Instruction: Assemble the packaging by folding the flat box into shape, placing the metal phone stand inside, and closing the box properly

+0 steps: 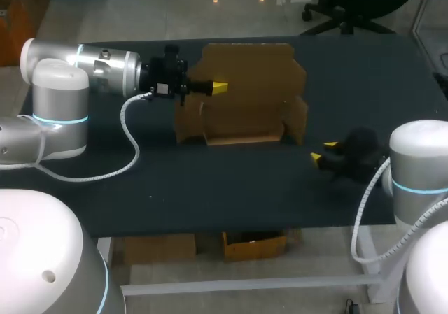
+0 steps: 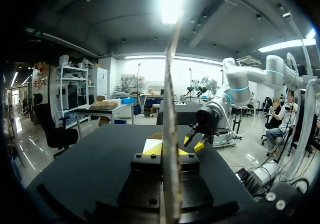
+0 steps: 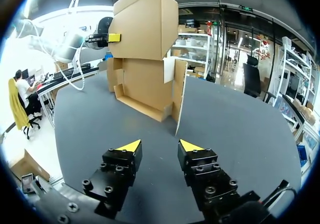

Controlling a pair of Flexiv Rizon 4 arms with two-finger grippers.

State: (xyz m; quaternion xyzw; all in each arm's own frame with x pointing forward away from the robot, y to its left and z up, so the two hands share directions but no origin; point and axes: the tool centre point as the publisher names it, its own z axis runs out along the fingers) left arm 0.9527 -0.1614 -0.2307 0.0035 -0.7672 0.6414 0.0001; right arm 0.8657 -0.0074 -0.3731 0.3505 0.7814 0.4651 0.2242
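Note:
A brown cardboard box [image 1: 241, 94] stands partly folded at the back middle of the black table, its tall rear panel upright and its low front wall and side flaps facing me. My left gripper [image 1: 218, 87] is shut on the upper left edge of that panel. In the left wrist view the thin cardboard edge [image 2: 172, 134] runs between the yellow fingertips [image 2: 152, 146]. My right gripper [image 1: 323, 152] rests low over the table, right of the box, open and holding nothing. In the right wrist view it [image 3: 160, 145] points at the box [image 3: 145, 59], a short way ahead of it.
The left arm's white cable [image 1: 129, 143] loops down over the left part of the table. Bare black tabletop [image 1: 231, 188] lies between the box and the front edge. The right arm's base [image 1: 420, 160] stands at the right edge.

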